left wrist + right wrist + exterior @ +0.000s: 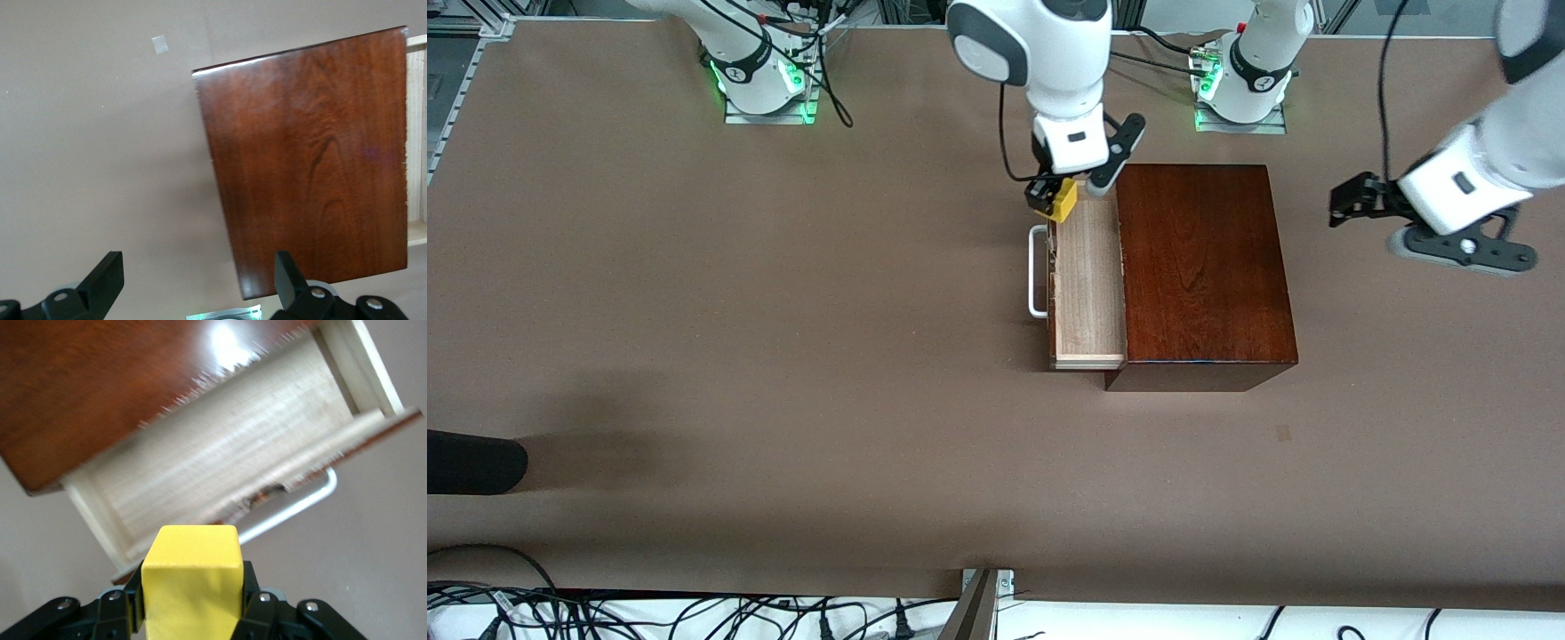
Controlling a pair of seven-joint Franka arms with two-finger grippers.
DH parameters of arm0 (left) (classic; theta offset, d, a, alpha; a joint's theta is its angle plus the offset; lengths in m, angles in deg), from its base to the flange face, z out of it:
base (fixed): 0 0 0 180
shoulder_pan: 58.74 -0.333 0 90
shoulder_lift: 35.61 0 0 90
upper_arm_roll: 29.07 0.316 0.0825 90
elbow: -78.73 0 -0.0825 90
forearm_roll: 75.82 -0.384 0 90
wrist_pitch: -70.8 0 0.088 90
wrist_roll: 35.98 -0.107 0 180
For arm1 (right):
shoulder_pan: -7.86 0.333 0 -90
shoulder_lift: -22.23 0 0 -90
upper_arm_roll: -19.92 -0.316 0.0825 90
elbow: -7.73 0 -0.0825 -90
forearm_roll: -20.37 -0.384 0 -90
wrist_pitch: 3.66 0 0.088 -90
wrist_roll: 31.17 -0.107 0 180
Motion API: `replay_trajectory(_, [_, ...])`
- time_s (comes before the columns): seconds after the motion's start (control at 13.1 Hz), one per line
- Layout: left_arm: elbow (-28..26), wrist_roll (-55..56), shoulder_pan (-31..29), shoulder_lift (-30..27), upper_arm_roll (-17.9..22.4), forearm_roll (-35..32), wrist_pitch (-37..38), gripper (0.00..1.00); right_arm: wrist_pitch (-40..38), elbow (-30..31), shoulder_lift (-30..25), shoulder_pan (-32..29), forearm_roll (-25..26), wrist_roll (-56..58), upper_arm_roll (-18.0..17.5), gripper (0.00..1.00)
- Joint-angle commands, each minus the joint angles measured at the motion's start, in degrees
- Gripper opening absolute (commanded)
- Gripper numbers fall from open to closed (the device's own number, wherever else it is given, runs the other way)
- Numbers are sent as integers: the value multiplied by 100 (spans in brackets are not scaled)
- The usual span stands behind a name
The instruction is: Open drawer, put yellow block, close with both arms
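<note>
Drawer [1087, 284] already pulled out of the wooden box [1202, 267], white handle [1037, 271] sticking out toward the right arm's end of the table, so step one looks done. Tray looks bare inside in the right wrist view, nothing in it yet.

Right gripper [1049, 197] clamped tight on the yellow block [1062, 199], block pinched between both fingers and filling the gap. Hanging up in the air, right over the drawer's corner at the end closest to the arm bases, roughly above the front rim rather than mid-tray. From the wrist camera, tray sits just under and ahead of the block, handle off to one side.

Left gripper [1352, 203] moving in the air over bare table [694, 311], past the box toward the left arm's end, fingers [107, 280] spread wide with nothing between them. Still on the move, by the look of it.

So roughly halfway: opened, block grabbed and carried over. Still to do: nudge in over the tray, lower, let go, pull clear, then shut the drawer with both arms. Probably needs a small shift inward before dropping, or might clip the rim.
</note>
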Motion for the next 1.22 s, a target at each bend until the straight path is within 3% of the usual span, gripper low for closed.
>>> replay_trajectory(0.0, [-302, -456, -10, -206, 153, 236, -260, 100, -28, -573, 401, 424, 424, 37, 83, 4])
replay_trajectory(0.3, [-707, -580, 1639, -488, 1925, 254, -602, 100, 559, -582, 849, 531, 943, 248, 66, 4])
replay_trajectory(0.46, [-874, -422, 2248, -646, 2508, 209, -726, 100, 658, -582, 973, 575, 1145, 432, 66, 4])
replay_trajectory(0.69, [-1023, 727, 2558, -795, 2817, 166, -1258, 100, 675, -582, 1096, 540, 1164, 1117, 74, 4])
replay_trajectory(0.91, [-1059, -231, 2453, -796, 2818, 43, -1517, 100, 877, -574, 1289, 461, 1163, 1566, 83, 5])
replay_trajectory(1.14, [-989, -132, 2330, -743, 2818, 51, -1290, 100, 1097, -574, 1438, 426, 1163, 1663, 153, 5])
